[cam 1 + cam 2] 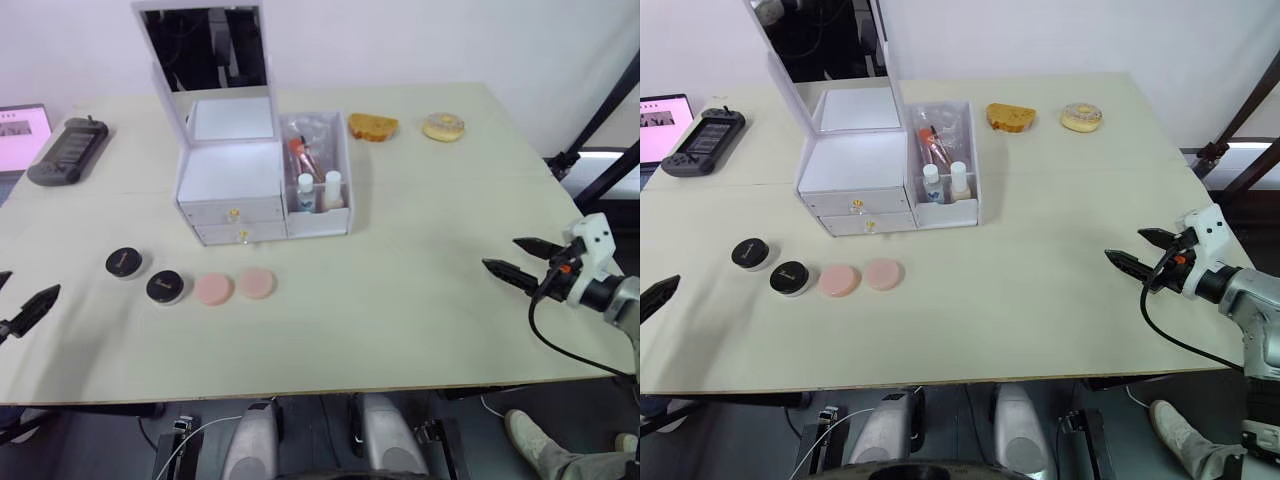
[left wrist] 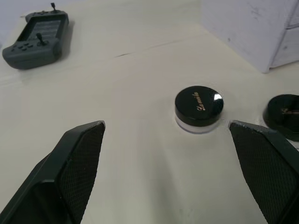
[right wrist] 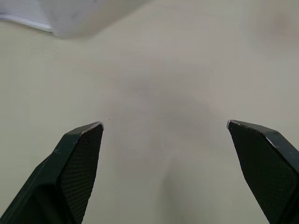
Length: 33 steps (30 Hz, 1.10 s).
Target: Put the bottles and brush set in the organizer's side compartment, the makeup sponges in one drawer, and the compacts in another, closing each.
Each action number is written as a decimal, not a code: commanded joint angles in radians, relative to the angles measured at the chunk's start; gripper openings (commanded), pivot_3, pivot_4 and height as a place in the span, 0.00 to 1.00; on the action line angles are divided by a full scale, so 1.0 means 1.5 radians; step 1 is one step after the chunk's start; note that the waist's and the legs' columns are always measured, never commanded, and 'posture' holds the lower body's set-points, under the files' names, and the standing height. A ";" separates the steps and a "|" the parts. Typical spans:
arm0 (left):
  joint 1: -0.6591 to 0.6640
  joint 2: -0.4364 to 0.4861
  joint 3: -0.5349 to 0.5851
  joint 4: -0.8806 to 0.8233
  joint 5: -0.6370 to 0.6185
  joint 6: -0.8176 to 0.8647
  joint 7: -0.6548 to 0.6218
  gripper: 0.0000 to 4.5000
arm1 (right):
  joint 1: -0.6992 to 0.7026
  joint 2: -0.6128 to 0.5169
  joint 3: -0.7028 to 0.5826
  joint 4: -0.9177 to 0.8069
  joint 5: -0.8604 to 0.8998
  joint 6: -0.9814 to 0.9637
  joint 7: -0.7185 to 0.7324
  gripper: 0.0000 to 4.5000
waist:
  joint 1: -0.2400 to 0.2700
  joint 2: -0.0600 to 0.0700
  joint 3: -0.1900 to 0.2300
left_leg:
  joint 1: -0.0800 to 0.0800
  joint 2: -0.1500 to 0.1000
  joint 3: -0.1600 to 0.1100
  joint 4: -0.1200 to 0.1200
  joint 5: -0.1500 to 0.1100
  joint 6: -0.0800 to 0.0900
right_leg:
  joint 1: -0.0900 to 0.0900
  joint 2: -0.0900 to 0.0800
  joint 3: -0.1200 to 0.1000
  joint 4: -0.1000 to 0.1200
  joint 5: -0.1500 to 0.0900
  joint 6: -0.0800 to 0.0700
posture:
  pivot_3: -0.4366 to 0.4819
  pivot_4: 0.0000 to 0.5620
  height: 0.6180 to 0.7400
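The white organizer stands at the table's middle back with its mirror lid up and both gold-knobbed drawers pushed in. Its side compartment holds the two white-capped bottles and the brush set. In front of it, to the left, lie two peach makeup sponges and two black-lidded compacts. My left gripper is open at the table's left edge, left of the compacts and pointing toward them. Far to the right, my right gripper is open over bare table.
A dark game console and a lit pink screen sit at the back left. A yellowish bread piece and a doughnut lie at the back right. The table's front edge runs close below the grippers.
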 commanded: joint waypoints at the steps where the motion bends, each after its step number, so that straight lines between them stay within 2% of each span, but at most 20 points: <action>1: 0.010 -0.005 0.003 -0.083 -0.019 0.023 0.012 0.99 | -0.030 -0.026 0.004 -0.082 0.073 0.073 0.028 1.00 | 0.001 0.000 0.000 | 0.000 0.000 0.001 0.000 0.000 0.000 | 0.000 0.000 0.000 0.000 0.000 0.000 | 0.48 0.27 1.00; 6: 0.031 -0.038 0.002 -0.190 -0.040 0.072 0.041 0.99 | -0.094 -0.047 0.052 -0.145 0.115 0.127 0.048 1.00 | 0.000 -0.001 0.000 | 0.000 0.000 0.003 0.000 0.000 0.000 | 0.000 0.000 0.002 -0.002 -0.001 0.001 | 0.48 0.27 1.00; 11: 0.052 -0.069 -0.007 -0.298 -0.055 0.111 0.078 0.99 | -0.164 -0.053 0.110 -0.144 0.106 0.130 0.054 1.00 | -0.001 -0.002 0.000 | -0.001 0.000 0.004 0.000 0.000 0.000 | 0.000 0.000 0.002 -0.002 -0.001 0.002 | 0.48 0.27 1.00; 13: 0.059 -0.080 -0.010 -0.336 -0.065 0.128 0.092 0.99 | -0.183 -0.052 0.129 -0.146 0.099 0.118 0.061 1.00 | -0.009 -0.001 0.001 | -0.003 -0.006 -0.007 -0.001 0.000 0.000 | 0.005 -0.008 -0.008 0.000 -0.004 0.004 | 0.48 0.27 1.00; 15: 0.066 -0.089 -0.013 -0.370 -0.071 0.143 0.106 0.99 | -0.202 -0.053 0.147 -0.145 0.095 0.123 0.060 1.00 | -0.015 0.002 0.001 | -0.004 -0.017 -0.026 -0.001 0.000 0.001 | 0.012 -0.017 -0.025 0.001 -0.010 0.008 | 0.48 0.27 1.00; 16: 0.071 -0.098 -0.017 -0.399 -0.075 0.153 0.120 0.99 | -0.222 -0.052 0.158 -0.146 0.093 0.122 0.060 1.00 | -0.008 0.002 0.002 | -0.005 -0.025 -0.038 0.000 0.000 0.001 | 0.012 -0.022 -0.032 0.002 -0.013 0.009 | 0.48 0.27 1.00; 20: 0.081 -0.133 -0.035 -0.476 -0.076 0.176 0.179 0.99 | -0.281 -0.045 0.189 -0.157 0.084 0.109 0.061 1.00 | 0.012 0.004 0.002 | -0.008 -0.023 -0.034 0.000 0.001 0.000 | 0.010 -0.021 -0.030 0.002 -0.011 0.005 | 0.48 0.27 1.00; 24: 0.080 -0.192 -0.097 -0.564 -0.059 0.201 0.270 0.99 | -0.348 -0.040 0.215 -0.158 0.087 0.118 0.065 1.00 | 0.022 0.004 0.002 | -0.008 -0.023 -0.031 0.000 0.001 0.000 | 0.011 -0.021 -0.028 0.000 -0.012 0.007 | 0.48 0.27 1.00; 27: 0.061 -0.238 -0.173 -0.620 -0.020 0.222 0.359 0.99 | -0.379 -0.040 0.234 -0.160 0.078 0.108 0.073 1.00 | 0.025 0.003 0.002 | -0.010 -0.024 -0.031 0.001 0.001 0.000 | 0.011 -0.021 -0.027 -0.001 -0.012 0.008 | 0.48 0.27 1.00; 33: -0.013 -0.321 -0.316 -0.653 0.054 0.262 0.497 0.99 | -0.397 -0.040 0.246 -0.168 0.072 0.107 0.068 1.00 | 0.035 0.003 0.002 | -0.009 -0.024 -0.030 0.002 0.001 0.000 | 0.011 -0.021 -0.026 0.000 -0.012 0.008 | 0.48 0.27 1.00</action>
